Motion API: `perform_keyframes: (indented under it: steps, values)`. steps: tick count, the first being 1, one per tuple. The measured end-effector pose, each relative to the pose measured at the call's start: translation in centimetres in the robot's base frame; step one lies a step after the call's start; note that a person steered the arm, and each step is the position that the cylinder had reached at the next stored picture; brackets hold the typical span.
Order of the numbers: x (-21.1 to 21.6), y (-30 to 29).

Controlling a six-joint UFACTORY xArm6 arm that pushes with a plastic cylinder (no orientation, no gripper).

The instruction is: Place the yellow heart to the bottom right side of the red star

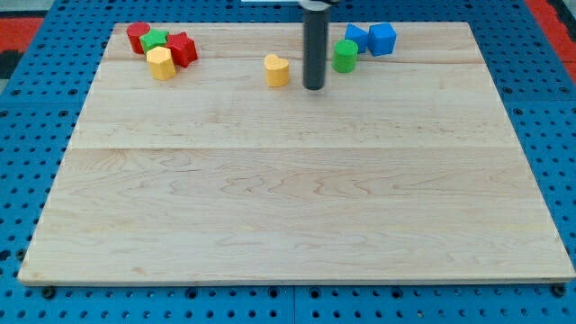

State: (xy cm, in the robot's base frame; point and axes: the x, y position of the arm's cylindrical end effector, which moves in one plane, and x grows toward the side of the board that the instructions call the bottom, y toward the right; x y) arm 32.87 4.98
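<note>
The yellow heart [276,69] lies near the view's top, a little left of centre. The red star [182,48] sits at the top left in a cluster of blocks. My tip [313,87] stands just right of the yellow heart, a small gap apart, with a green cylinder [345,56] on its right side. The rod rises straight up out of the view's top.
In the top-left cluster with the red star are a red block [138,37], a green block [155,40] and a yellow hexagon block [161,63]. Two blue blocks [356,37] [382,39] sit at the top right. The wooden board [297,198] lies on a blue pegboard.
</note>
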Motion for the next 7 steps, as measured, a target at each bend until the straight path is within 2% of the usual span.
perform_keyframes:
  steps: [3,4,5,6,7]
  values:
    - [-3.6,-6.3]
    - [-3.7,-12.8]
    - [-3.7,-16.9]
    - [-2.2,-12.7]
    - [0.3,-2.5]
